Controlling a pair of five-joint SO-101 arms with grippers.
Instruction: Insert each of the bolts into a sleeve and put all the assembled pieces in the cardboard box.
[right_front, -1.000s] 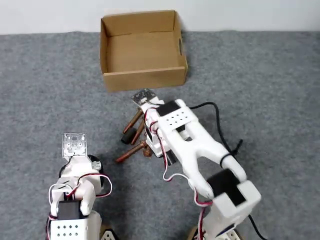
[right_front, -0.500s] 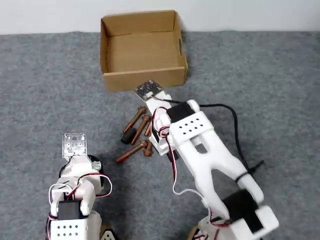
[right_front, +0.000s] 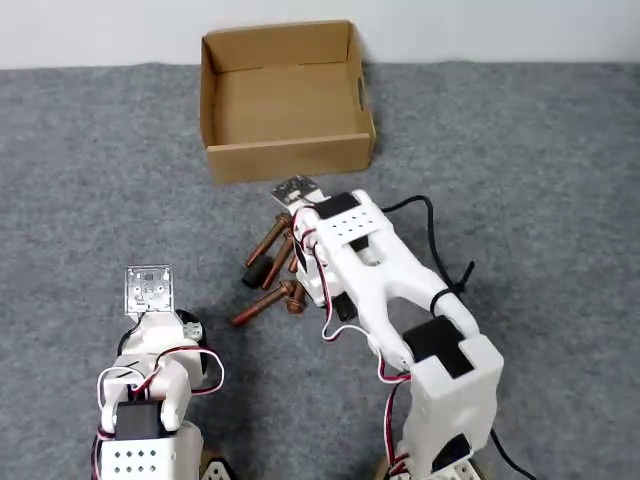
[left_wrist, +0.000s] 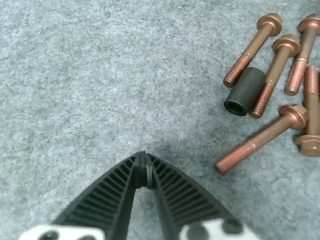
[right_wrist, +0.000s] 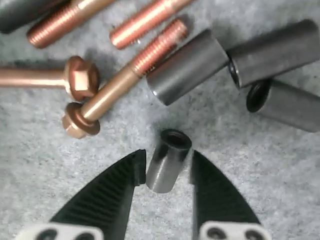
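Several copper bolts (right_front: 264, 303) and a black sleeve (right_front: 258, 277) lie in a loose pile on the grey carpet, in front of the cardboard box (right_front: 285, 158). My right arm (right_front: 350, 250) hangs over the pile's right side. Its gripper (right_wrist: 168, 159) is open and straddles a short black sleeve (right_wrist: 167, 161) lying on the carpet, with the fingers (right_wrist: 122, 182) close to its sides. More sleeves (right_wrist: 187, 67) and bolts (right_wrist: 117, 90) lie just beyond. My left gripper (left_wrist: 145, 165) is shut and holds nothing. It rests low over bare carpet, apart from the bolts (left_wrist: 260, 140) and a sleeve (left_wrist: 245, 91).
The cardboard box is open-topped with nothing inside it, standing at the back near the white wall. My left arm (right_front: 150, 400) sits at the front left. A black cable (right_front: 445, 260) trails right of the right arm. Bare carpet stretches to both sides.
The right arm shifted slightly to the right and then back over the pile, its wrist now lower over the sleeves. The left arm, bolts and box have not moved.
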